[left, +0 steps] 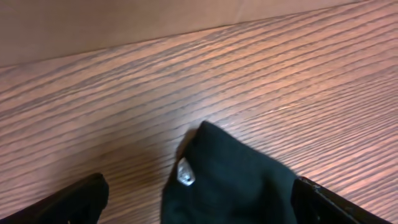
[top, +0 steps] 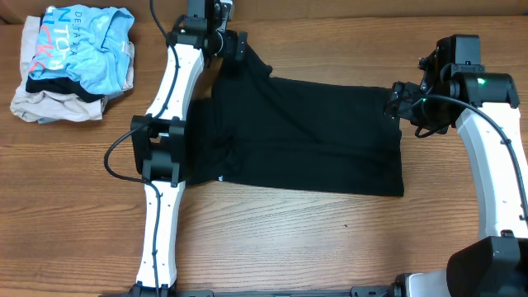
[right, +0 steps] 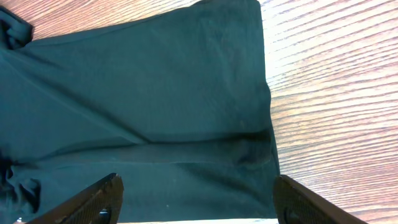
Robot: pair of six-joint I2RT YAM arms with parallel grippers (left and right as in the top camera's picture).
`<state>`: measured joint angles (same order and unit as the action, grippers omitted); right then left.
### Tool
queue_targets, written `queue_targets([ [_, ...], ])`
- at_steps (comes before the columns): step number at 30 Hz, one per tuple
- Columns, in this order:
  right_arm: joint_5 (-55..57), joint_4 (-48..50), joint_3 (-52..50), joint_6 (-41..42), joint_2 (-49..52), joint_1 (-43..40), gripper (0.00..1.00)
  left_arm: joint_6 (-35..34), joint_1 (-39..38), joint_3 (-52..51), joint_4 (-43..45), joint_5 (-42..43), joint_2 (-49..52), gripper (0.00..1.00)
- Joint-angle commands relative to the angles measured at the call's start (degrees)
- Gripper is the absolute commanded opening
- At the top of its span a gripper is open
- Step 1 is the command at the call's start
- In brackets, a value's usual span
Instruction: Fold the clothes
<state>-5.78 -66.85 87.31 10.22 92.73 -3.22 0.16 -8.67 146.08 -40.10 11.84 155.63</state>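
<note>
At the far left of the table sits a loose pile of clothes. A light blue shirt with pink and white lettering lies on top, a dark layer shows under it, and a beige garment is at the bottom on the wood. Just right of the pile the white left arm stretches up the table. The left gripper is at the upper left corner of the black T-shirt, where the fabric draws into a point. In the left wrist view its fingers stand wide apart, not closed on anything, with that peak of black cloth between them. A small white tag shows on the cloth's left edge; whether the cloth touches the right-hand finger I cannot tell. The T-shirt lies spread flat across the middle of the table, creased near its left side, with a tiny white mark on its near hem. At its upper right corner is the right gripper. The right wrist view shows this one's fingers also spread wide, holding nothing, above the shirt. A raised fold runs across the fabric between them, and bare wood lies right of the hem.
</note>
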Motion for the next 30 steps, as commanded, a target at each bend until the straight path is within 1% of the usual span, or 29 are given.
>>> queue_targets([
  [1,-0.3,0.4,1.7,-0.6,-0.3,0.4,0.8,-0.4,-0.8,1.8,0.5,1.8,2.6,0.94],
  [3,-0.3,0.4,1.7,-0.6,-0.3,0.4,0.8,-0.7,-1.0,1.8,0.7,2.0,3.5,0.92],
  [9,-0.3,1.3,1.7,-0.6,-0.3,0.4,0.8,-1.0,-1.1,1.7,0.6,1.8,4.4,0.78],
  [11,-0.3,1.7,1.7,-0.6,-0.3,0.4,0.8,-1.0,-1.1,1.7,1.5,1.7,4.4,0.71],
  [13,-0.3,1.9,1.7,-0.6,-0.3,0.4,0.8,-1.1,-1.1,1.7,1.8,1.7,4.4,0.58],
  [14,-0.3,1.9,1.7,-0.6,-0.3,0.4,0.8,-1.1,-1.1,1.7,1.9,1.7,4.4,0.48],
  [17,-0.3,2.4,1.7,-0.3,-0.2,0.4,0.79,-3.5,-1.1,1.7,2.6,1.4,4.4,0.22],
  [20,-0.3,3.4,1.6,-0.2,0.0,0.4,0.76,-5.4,-1.1,2.0,3.5,1.3,4.3,0.04],
  [24,-0.3,5.8,1.6,-0.2,1.2,0.4,0.71,-5.4,-1.1,3.4,2.0,1.3,3.2,0.04],
  [30,-0.3,11.5,1.6,-0.2,5.9,1.0,0.67,-8.0,-1.2,5.0,-4.3,1.3,-1.0,0.04],
])
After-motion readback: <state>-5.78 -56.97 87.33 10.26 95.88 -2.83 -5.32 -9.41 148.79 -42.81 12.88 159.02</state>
